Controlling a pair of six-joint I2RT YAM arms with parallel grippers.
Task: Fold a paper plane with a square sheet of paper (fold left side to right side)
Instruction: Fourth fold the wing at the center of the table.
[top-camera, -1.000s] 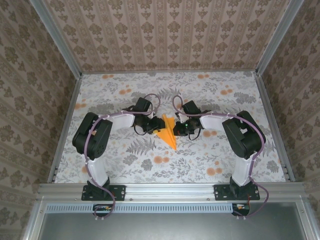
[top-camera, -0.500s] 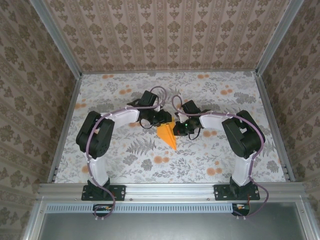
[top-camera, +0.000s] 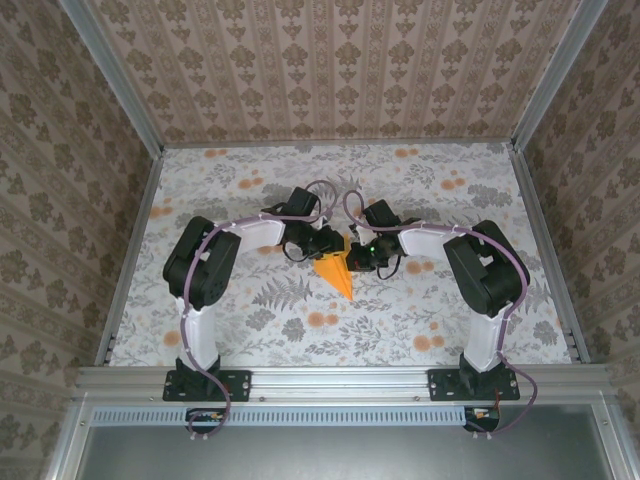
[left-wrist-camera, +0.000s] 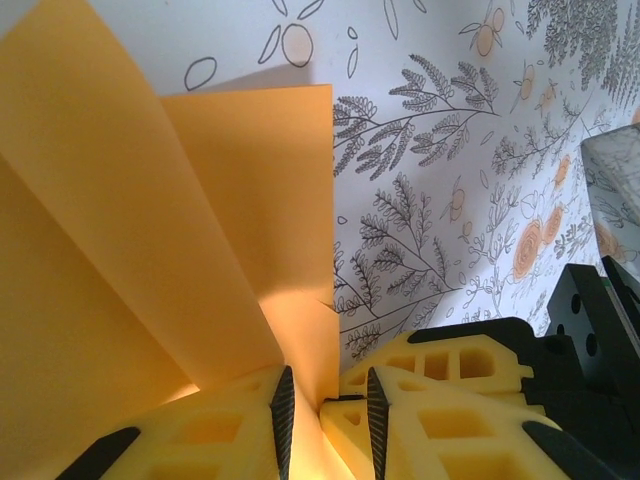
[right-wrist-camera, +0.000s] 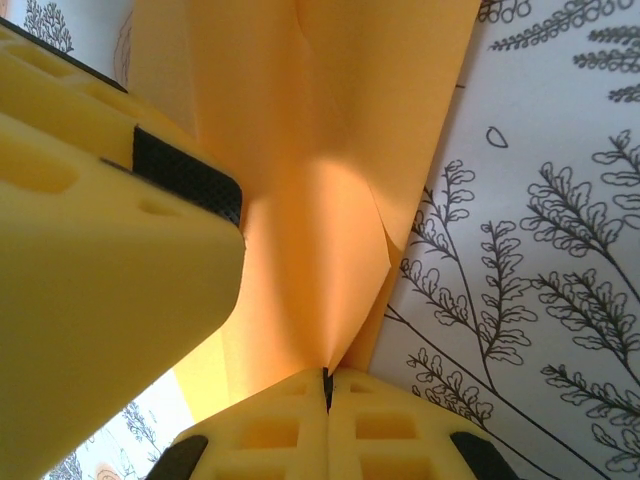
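R claw (right-wrist-camera: 327, 378) clamping paper plane (right-wrist-camera: 300, 200), creased, orange

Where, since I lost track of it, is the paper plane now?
Top view: the paper plane lies at the table centre, tip toward the near edge, pinched by the right fingers.

The paper plane (left-wrist-camera: 130, 250) is smooth matt paper; the table (left-wrist-camera: 450, 150) looks matt.
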